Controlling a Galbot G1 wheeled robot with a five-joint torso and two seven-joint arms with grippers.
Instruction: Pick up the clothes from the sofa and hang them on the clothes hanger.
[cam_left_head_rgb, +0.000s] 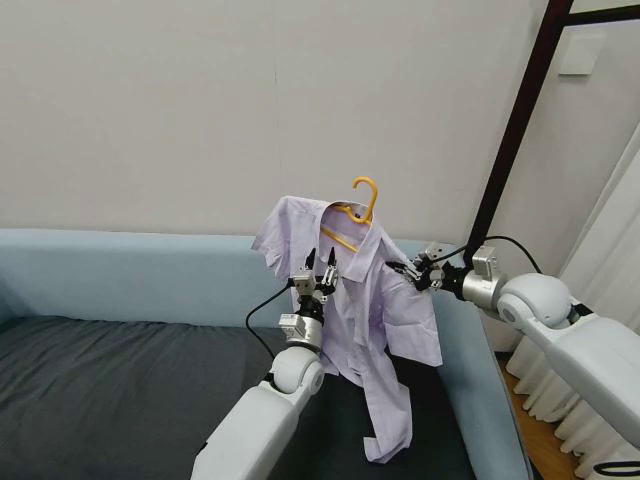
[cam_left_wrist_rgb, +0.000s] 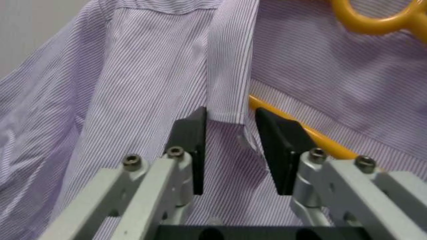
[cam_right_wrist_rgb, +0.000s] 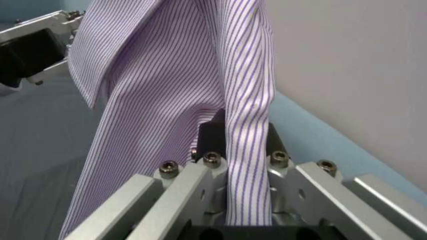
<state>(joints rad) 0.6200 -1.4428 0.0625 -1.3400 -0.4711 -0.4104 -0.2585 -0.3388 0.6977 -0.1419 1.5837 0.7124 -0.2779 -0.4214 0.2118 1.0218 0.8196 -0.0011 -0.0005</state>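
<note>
Over the pale blue sofa (cam_left_head_rgb: 120, 270), above the right end of its dark seat, the left gripper (cam_left_head_rgb: 318, 270) points upward against the front of the striped shirt (cam_left_head_rgb: 375, 300). Its jaws stand moderately apart, with the shirt's front edge lying between the pads (cam_left_wrist_rgb: 193, 150) and not yet pinched. The shirt hangs in the air, draped over a yellow hanger (cam_left_head_rgb: 362, 205), with its tail trailing down toward the seat. To the right, the right gripper (cam_left_head_rgb: 412, 270) is clamped on a fold of cloth at the shirt's shoulder and seems to carry most of the weight. To my eye the job now is settling the shirt squarely on the hanger. The left jaws should close on the collar's edge only, clear of the yellow bar just behind it, while the right grip stays firm so nothing slides off. I can't tell whether the right jaws also hold the hanger's arm through the cloth, since the fabric hides it. The far shoulder of the hanger is covered too. A dark post (cam_left_head_rgb: 515, 130) rises at the right, and its top and foot are out of sight.
</note>
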